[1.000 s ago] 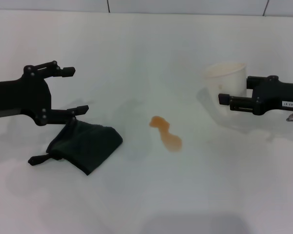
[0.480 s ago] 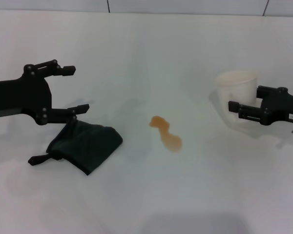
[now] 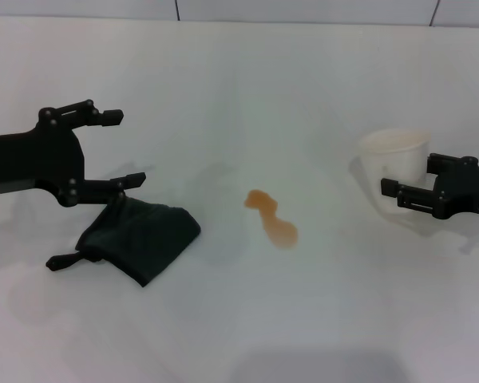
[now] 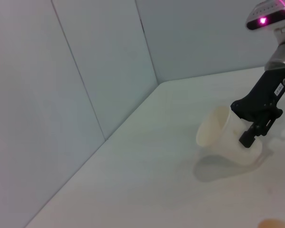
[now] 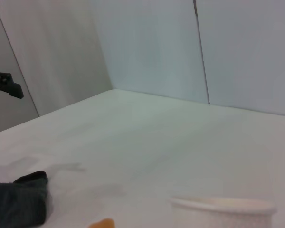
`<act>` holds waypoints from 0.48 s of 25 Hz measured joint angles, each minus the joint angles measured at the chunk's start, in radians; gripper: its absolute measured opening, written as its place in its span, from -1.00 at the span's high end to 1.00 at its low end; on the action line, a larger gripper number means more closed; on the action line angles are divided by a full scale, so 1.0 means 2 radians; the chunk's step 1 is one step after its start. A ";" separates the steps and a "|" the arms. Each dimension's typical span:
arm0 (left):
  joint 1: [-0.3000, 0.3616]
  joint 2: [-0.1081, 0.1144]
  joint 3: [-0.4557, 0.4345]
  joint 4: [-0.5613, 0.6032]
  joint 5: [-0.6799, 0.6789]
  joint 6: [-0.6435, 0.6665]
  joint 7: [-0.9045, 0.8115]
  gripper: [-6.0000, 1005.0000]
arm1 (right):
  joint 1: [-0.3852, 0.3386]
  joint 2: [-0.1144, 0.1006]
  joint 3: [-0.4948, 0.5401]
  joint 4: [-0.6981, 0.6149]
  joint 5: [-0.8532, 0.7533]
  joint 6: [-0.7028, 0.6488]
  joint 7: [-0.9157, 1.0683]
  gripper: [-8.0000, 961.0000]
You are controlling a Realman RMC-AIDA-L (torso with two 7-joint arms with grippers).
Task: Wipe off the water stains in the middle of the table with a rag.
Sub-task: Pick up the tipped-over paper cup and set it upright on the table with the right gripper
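- Head view: the left gripper hangs wide open well above the rag, its nearer finger clear of the cloth; the grasp is not yet made.
- Next, I judge: drop, pinch the rag, sweep toward the water stains, well beyond the fingertips on the table.
- The right gripper, closed on the paper cup, has carried it outward; the left has stayed put.

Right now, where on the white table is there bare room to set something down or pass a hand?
Bare patches: the wide far stretch of the plain white table, the near strip in front of the orange-brown puddle, and the gap between the puddle and the white paper cup. It is crowded at the dark green-black rag under the open left gripper, and around the cup held by the right gripper.
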 joint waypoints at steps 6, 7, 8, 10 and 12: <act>0.000 -0.001 0.000 0.000 0.000 0.000 0.001 -0.69 | -0.004 0.000 0.000 0.001 0.000 -0.001 -0.001 -0.33; 0.000 -0.001 0.000 0.000 0.000 0.000 0.001 -0.69 | -0.005 0.000 0.000 0.001 0.000 -0.002 -0.001 -0.33; 0.000 -0.001 0.000 0.000 0.000 0.000 0.001 -0.69 | -0.005 0.000 0.000 0.001 0.000 -0.002 -0.001 -0.33; 0.000 -0.001 0.000 0.000 -0.001 0.000 0.001 -0.69 | -0.006 0.000 0.000 0.001 0.000 -0.002 -0.001 -0.33; 0.000 -0.001 0.000 0.000 -0.001 0.000 0.001 -0.69 | -0.006 0.000 0.000 0.003 0.000 -0.003 -0.002 -0.33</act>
